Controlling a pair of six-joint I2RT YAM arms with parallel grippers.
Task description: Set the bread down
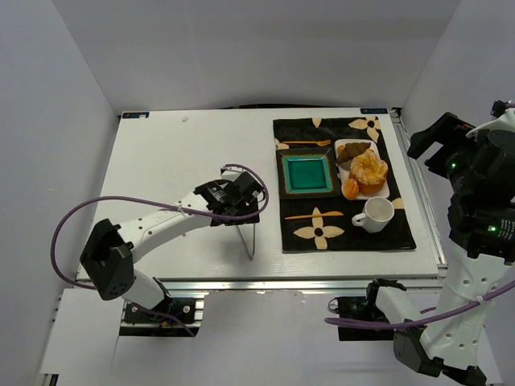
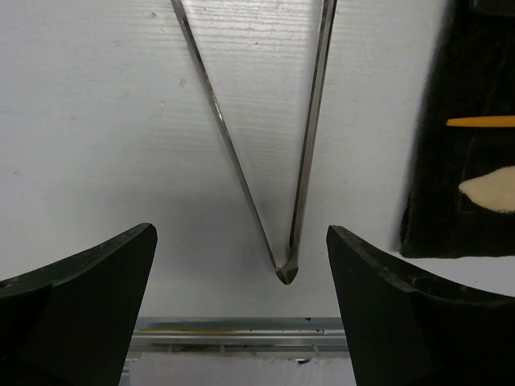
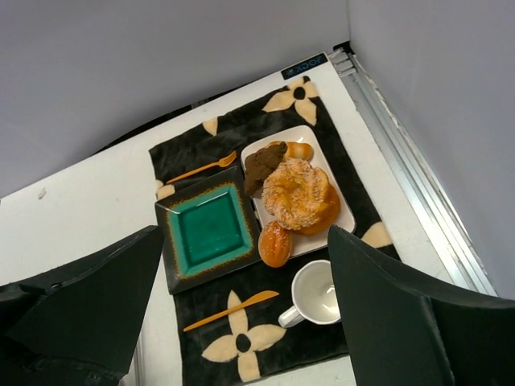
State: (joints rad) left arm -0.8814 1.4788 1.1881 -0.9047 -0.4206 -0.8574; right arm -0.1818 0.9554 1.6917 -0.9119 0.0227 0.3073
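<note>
The bread (image 3: 275,243) is a small glossy orange-brown oval roll. It lies at the near left corner of the white plate (image 3: 344,219), beside the teal square plate (image 3: 208,229); in the top view it is the bread (image 1: 351,189). My right gripper (image 3: 245,233) is open and empty, held high above the placemat, at the right of the top view (image 1: 425,143). My left gripper (image 2: 240,233) is open and empty, low over the hinge end of metal tongs (image 2: 286,269) lying on the table; it shows in the top view (image 1: 245,211).
The white plate also holds a large sugared swirled pastry (image 3: 299,195), a dark brown flat piece (image 3: 264,163) and another small roll (image 3: 299,150). A white mug (image 3: 315,293), an orange knife (image 3: 231,310) and an orange fork (image 3: 201,169) lie on the black flowered placemat (image 1: 386,237).
</note>
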